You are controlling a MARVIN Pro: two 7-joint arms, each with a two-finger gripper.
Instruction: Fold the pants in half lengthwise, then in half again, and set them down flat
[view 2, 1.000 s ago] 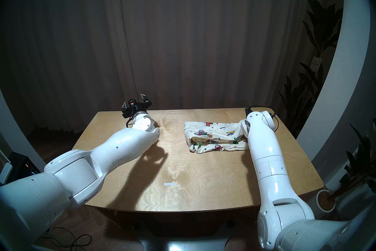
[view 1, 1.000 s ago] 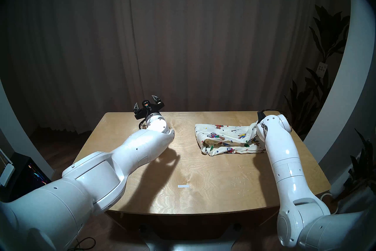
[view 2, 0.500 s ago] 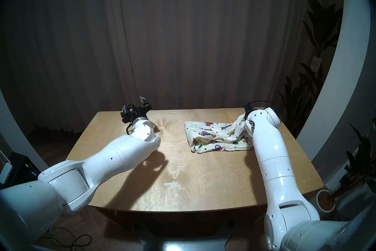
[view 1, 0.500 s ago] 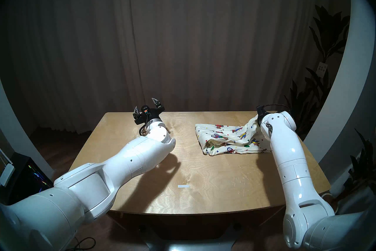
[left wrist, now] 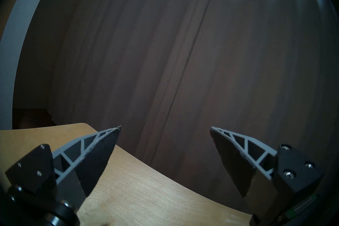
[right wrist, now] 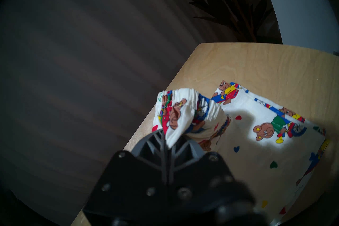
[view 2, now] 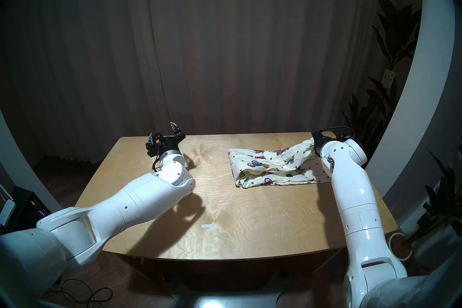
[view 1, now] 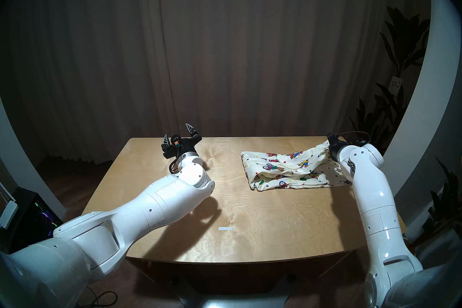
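The right gripper (right wrist: 166, 139) is closed tightly on the pants (right wrist: 183, 115), and a bunch of the gathered elastic waist comes out from between its two fingers. In the head view the right gripper (view 1: 329, 144) stands above the far right corner of the table (view 1: 250, 225), and the held part of the pants (view 1: 282, 170) is lifted off the wood there. From the grip the cloth goes down in a slope toward the middle of the table. The rest of the pants lies on the table surface as a folded bundle, with several layers one over the other, and its rounded fold edge is the end nearest to the table's centre. In the right wrist view a flat layer of the cloth lies on the table just beside the gripper, below the raised waist part, with teddy bears and coloured hearts printed on it.

The left gripper (view 1: 178, 134) is wide open and holds nothing. It hovers over the far left part of the table, well apart from the pants. In the left wrist view its fingers (left wrist: 102, 152) stand far from each other, and between them only the table edge (left wrist: 146, 174) and a dark curtain (left wrist: 165, 45) are visible.

A small white strip (view 1: 225, 228) lies on the table near its front edge, far from the pants.
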